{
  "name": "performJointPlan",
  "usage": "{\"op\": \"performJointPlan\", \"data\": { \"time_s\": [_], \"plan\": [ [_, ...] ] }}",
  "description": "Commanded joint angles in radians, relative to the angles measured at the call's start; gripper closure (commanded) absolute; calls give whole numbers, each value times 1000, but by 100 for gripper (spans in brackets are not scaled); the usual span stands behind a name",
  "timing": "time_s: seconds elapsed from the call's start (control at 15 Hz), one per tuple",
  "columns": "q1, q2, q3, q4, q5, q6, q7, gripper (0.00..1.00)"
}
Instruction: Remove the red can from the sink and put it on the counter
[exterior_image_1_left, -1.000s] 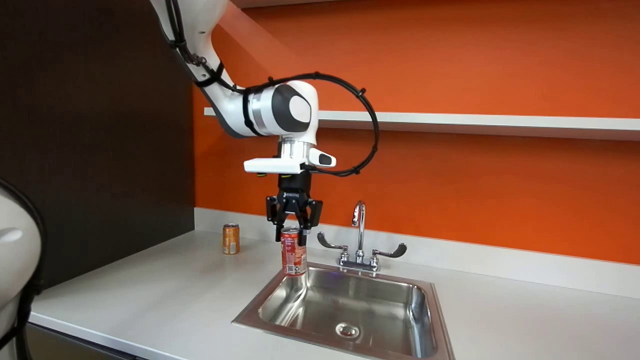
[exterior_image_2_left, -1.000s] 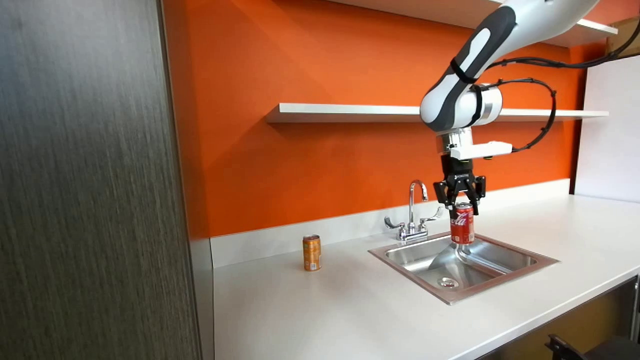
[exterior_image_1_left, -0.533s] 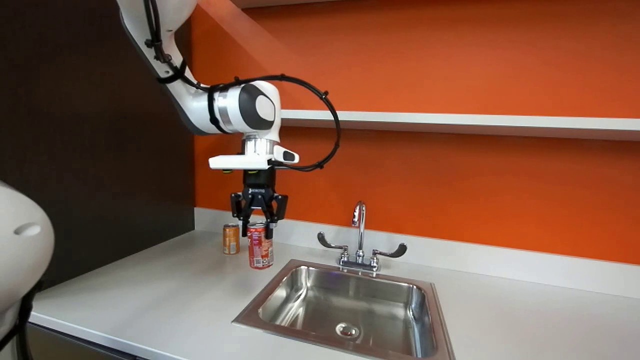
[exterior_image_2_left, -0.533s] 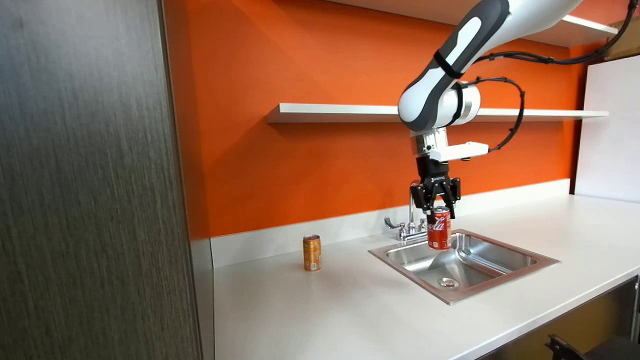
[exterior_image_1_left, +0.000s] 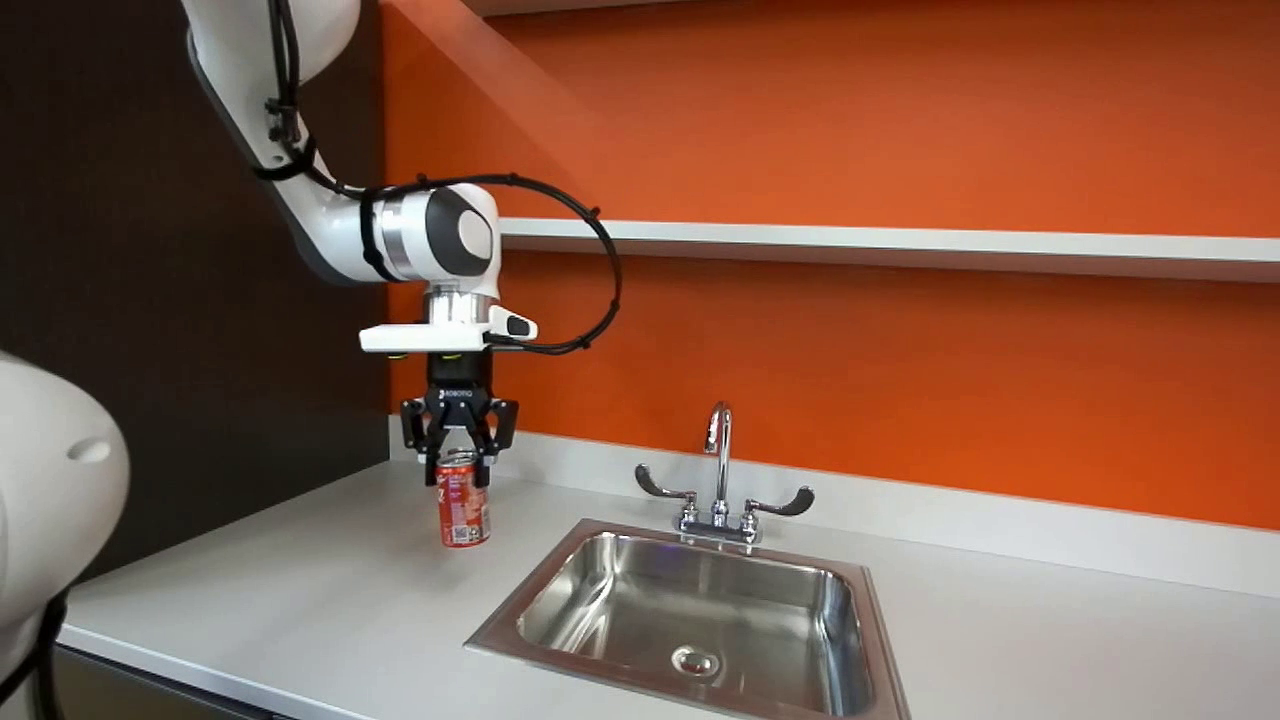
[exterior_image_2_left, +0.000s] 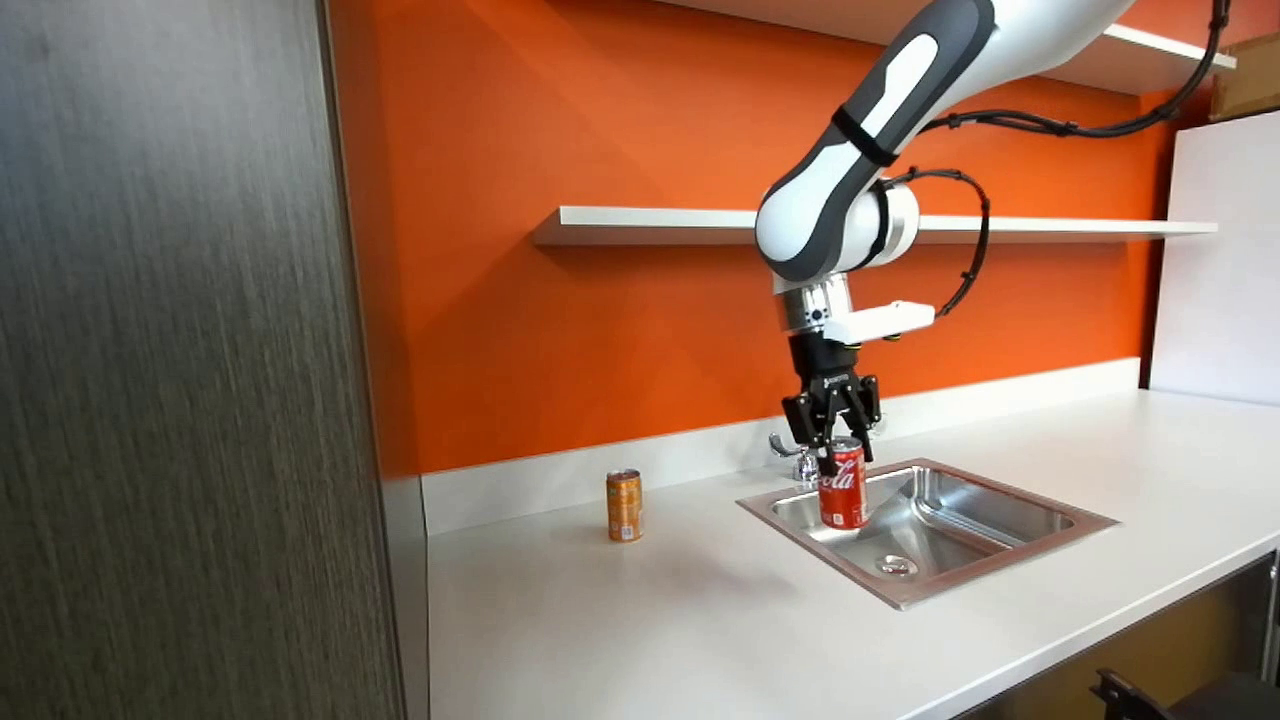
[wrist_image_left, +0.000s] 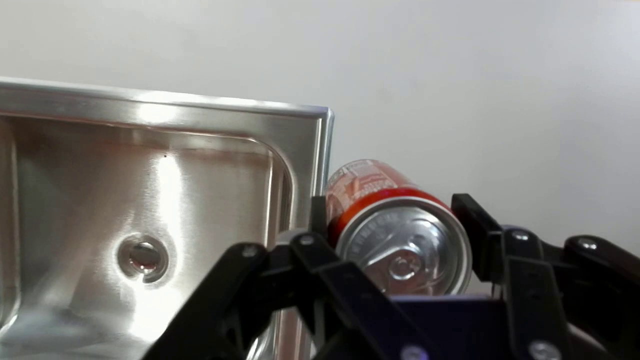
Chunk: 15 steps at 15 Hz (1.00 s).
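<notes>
My gripper is shut on the red can, its fingers around the upper part of the can. The gripper and the red can also show in the other camera's exterior view. The can hangs roughly upright above the pale counter, apart from it, beside the sink. In the wrist view the can's silvery top sits between the two black fingers, just beside the sink's rim. In an exterior view the can overlaps the far part of the sink.
A small orange-brown can stands on the counter; in an exterior view it is hidden behind the gripper and red can. The chrome faucet rises behind the sink. A white shelf runs along the orange wall. A dark panel bounds one side.
The gripper has carried the red can leftward in both exterior views, in one of them from over the sink's corner to over the counter beside it. In the last half second it has also sunk lower.
</notes>
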Motion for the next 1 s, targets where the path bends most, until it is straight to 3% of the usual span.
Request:
{"op": "performJointPlan", "data": {
  "time_s": [0.0, 0.93],
  "plan": [
    [14, 30, 22, 5, -5, 44, 11, 62],
    [36, 200, 40, 19, 18, 227, -4, 62]
  ]
}}
